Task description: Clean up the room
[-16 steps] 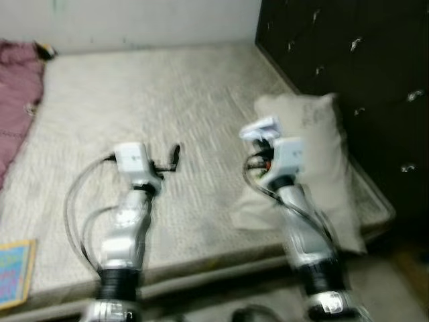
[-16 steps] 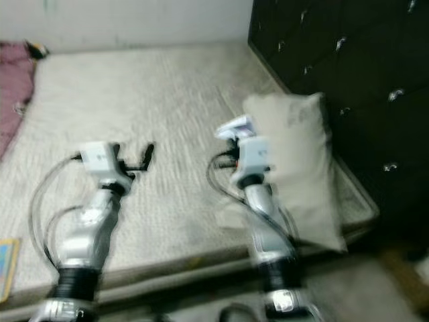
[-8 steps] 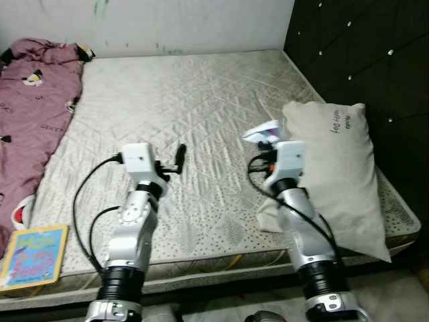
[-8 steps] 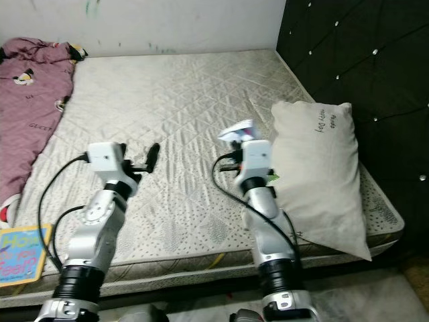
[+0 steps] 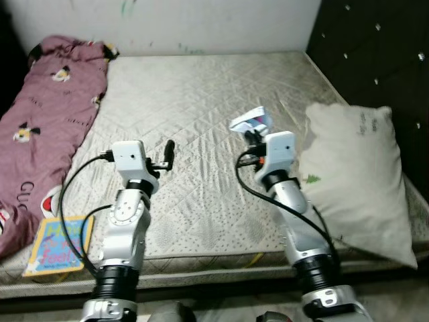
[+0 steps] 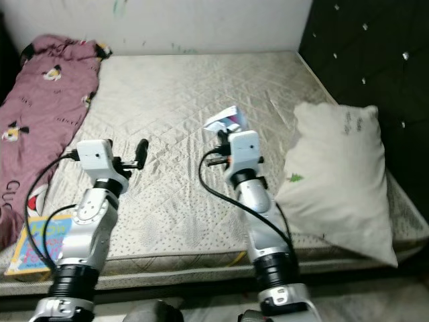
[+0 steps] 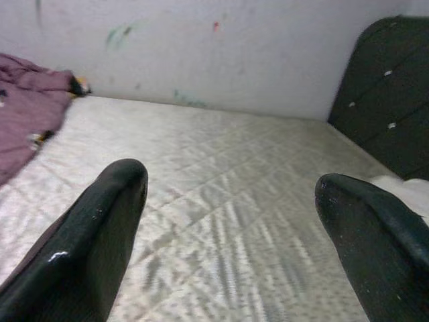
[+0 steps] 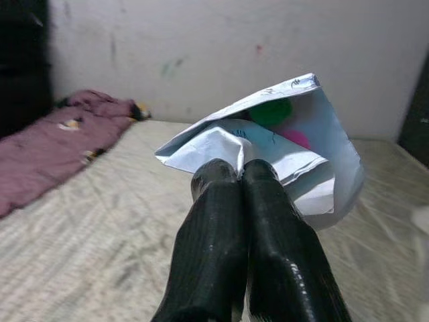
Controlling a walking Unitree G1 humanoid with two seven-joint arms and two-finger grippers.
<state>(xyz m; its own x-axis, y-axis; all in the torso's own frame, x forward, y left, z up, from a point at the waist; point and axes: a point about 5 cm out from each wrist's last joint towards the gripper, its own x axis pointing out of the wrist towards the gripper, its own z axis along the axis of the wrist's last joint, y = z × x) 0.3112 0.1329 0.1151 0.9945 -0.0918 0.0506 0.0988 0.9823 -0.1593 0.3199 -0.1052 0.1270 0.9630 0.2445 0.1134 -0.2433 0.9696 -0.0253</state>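
Observation:
My right gripper point(image 8: 240, 176) is shut on a crumpled white paper point(image 8: 268, 144) with green and pink print, held above the middle of the bare mattress point(image 5: 201, 107). From the head, the paper point(image 5: 249, 121) sticks out past the right wrist, just left of the pillow point(image 5: 358, 174). My left gripper point(image 7: 231, 194) is open and holds nothing, its fingers point(image 5: 169, 149) hovering over the mattress front. A colourful children's book point(image 5: 59, 243) lies at the front left corner of the bed.
A maroon printed blanket point(image 5: 50, 107) lies along the bed's left side. A dark tufted headboard point(image 5: 375, 47) stands on the right, a white wall point(image 5: 201, 23) behind. The mattress front edge point(image 5: 201, 265) runs just before my arms.
The whole picture has shifted right as the camera turned left, bringing the blanket and book further into view. Both arms have moved a little, the right still holding the paper.

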